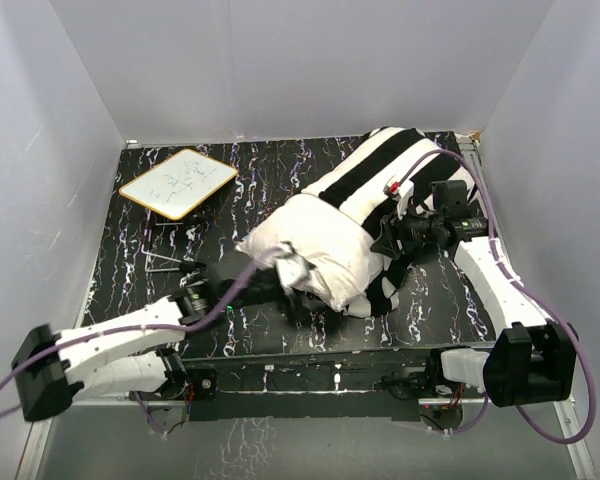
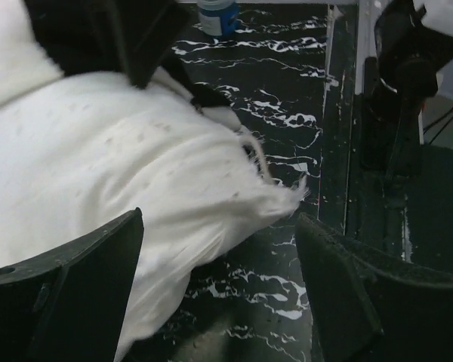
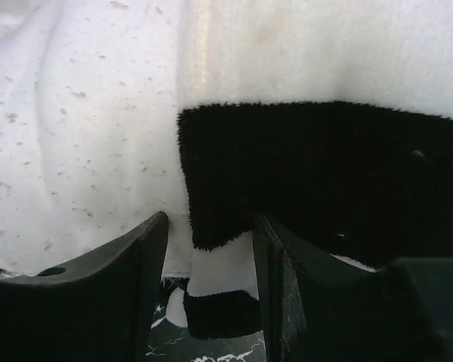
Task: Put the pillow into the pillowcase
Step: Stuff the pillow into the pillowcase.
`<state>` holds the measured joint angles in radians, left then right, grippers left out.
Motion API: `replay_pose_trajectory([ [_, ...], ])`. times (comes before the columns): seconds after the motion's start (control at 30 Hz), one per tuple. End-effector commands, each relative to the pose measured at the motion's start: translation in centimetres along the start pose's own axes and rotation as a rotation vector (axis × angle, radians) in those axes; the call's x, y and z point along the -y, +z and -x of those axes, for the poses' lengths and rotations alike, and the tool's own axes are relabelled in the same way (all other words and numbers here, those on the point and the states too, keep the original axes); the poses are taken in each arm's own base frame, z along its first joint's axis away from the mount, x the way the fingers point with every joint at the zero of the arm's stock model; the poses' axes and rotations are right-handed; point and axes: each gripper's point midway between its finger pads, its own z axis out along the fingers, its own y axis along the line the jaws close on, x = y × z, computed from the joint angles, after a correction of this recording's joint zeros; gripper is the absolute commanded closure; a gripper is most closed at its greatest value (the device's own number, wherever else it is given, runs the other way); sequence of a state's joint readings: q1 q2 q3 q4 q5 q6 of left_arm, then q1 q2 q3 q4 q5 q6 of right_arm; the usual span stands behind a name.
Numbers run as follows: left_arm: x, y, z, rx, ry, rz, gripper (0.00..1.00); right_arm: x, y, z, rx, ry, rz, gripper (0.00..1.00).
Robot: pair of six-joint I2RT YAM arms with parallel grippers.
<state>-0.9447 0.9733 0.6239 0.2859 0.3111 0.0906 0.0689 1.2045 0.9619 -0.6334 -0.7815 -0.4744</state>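
Observation:
The white pillow (image 1: pixel 320 245) lies mid-table, its far end tucked inside the black-and-white striped pillowcase (image 1: pixel 380 165). My left gripper (image 1: pixel 278 285) is open at the pillow's near right corner. In the left wrist view that corner of the pillow (image 2: pixel 113 166) sags between the spread fingers of the gripper (image 2: pixel 219 226), resting against the left one. My right gripper (image 1: pixel 385 245) is open at the pillowcase's near right edge. In the right wrist view a black flap of the pillowcase (image 3: pixel 325 173) hangs loose between the fingers of the gripper (image 3: pixel 211 226), beside the bare pillow (image 3: pixel 83 113).
A small whiteboard (image 1: pixel 178 183) lies at the back left, with thin metal pieces (image 1: pixel 165 262) nearer the left arm. A blue-capped bottle (image 2: pixel 219 15) stands beyond the pillow. White walls enclose the black marbled table (image 1: pixel 280 180) on three sides.

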Motion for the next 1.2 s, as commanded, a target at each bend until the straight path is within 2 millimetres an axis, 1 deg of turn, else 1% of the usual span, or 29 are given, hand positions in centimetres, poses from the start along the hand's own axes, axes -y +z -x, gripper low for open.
replay_pose_trajectory([
  [0.0, 0.1, 4.8, 0.0, -0.095, 0.473, 0.044, 0.19, 2.7, 0.5, 1.2, 0.043, -0.007, -0.111, 0.51],
  [0.1, -1.0, 8.4, -1.7, -0.172, 0.645, 0.025, 0.18, 3.9, 0.3, 0.6, 0.029, -0.022, -0.189, 0.54],
  [0.13, -1.5, 9.8, -3.1, -0.213, 0.687, 0.018, 0.18, 4.1, 0.4, 0.2, 0.019, -0.024, -0.200, 0.55],
  [0.17, -1.9, 10.8, -3.6, -0.230, 0.721, 0.015, 0.18, 4.2, 0.5, -0.2, 0.010, -0.023, -0.202, 0.57],
  [0.23, -2.9, 12.5, -4.8, -0.259, 0.731, -0.003, 0.19, 4.0, 0.6, -0.8, -0.009, -0.022, -0.190, 0.62],
  [0.27, -3.6, 13.0, -5.8, -0.273, 0.706, -0.009, 0.22, 3.9, 0.7, -1.0, -0.016, -0.017, -0.176, 0.64],
  [0.33, -5.3, 13.3, -7.2, -0.286, 0.617, -0.015, 0.34, 3.3, 0.8, -1.3, -0.026, -0.013, -0.142, 0.67],
  [0.37, -6.3, 13.2, -7.9, -0.292, 0.563, -0.011, 0.45, 3.1, 0.8, -1.3, -0.028, -0.013, -0.133, 0.67],
  [0.4, -6.8, 12.9, -8.7, -0.294, 0.510, -0.023, 0.60, 3.0, 0.7, -1.3, -0.030, -0.012, -0.132, 0.65],
  [0.43, -7.4, 12.6, -9.3, -0.291, 0.461, -0.026, 0.79, 3.1, 0.6, -1.2, -0.030, -0.012, -0.139, 0.60],
  [0.47, -7.8, 12.4, -9.7, -0.283, 0.413, -0.023, 0.91, 3.3, 0.4, -1.0, -0.027, -0.013, -0.149, 0.55],
  [0.5, -7.8, 12.1, -10.1, -0.267, 0.375, -0.036, 0.96, 3.5, 0.2, -0.8, -0.022, -0.013, -0.160, 0.51],
  [0.53, -7.8, 11.9, -10.4, -0.249, 0.336, -0.045, 1.00, 3.8, 0.1, -0.5, -0.016, -0.010, -0.170, 0.50],
  [0.63, -7.3, 11.4, -11.3, -0.227, 0.235, -0.080, 1.00, 4.7, -0.1, 0.4, 0.009, 0.000, -0.188, 0.50],
  [0.7, -7.1, 11.4, -11.9, -0.227, 0.194, -0.093, 1.00, 5.0, 0.3, 0.6, 0.022, 0.012, -0.184, 0.51],
  [0.9, -6.3, 11.3, -11.5, -0.187, 0.146, -0.120, 1.00, 4.7, 2.1, 0.9, 0.057, 0.075, -0.099, 0.51],
  [1.0, -6.0, 11.3, -11.4, -0.181, 0.137, -0.130, 1.00, 5.4, 2.8, 1.1, 0.067, 0.083, -0.108, 0.51],
  [1.07, -5.9, 11.3, -11.4, -0.178, 0.132, -0.133, 1.00, 6.2, 3.2, 1.1, 0.065, 0.078, -0.132, 0.51],
  [1.13, -5.9, 11.3, -11.3, -0.174, 0.132, -0.132, 1.00, 6.9, 3.6, 0.9, 0.058, 0.074, -0.142, 0.54],
  [1.17, -6.0, 11.3, -11.3, -0.175, 0.132, -0.128, 1.00, 7.1, 4.0, 0.5, 0.047, 0.074, -0.138, 0.60],
])
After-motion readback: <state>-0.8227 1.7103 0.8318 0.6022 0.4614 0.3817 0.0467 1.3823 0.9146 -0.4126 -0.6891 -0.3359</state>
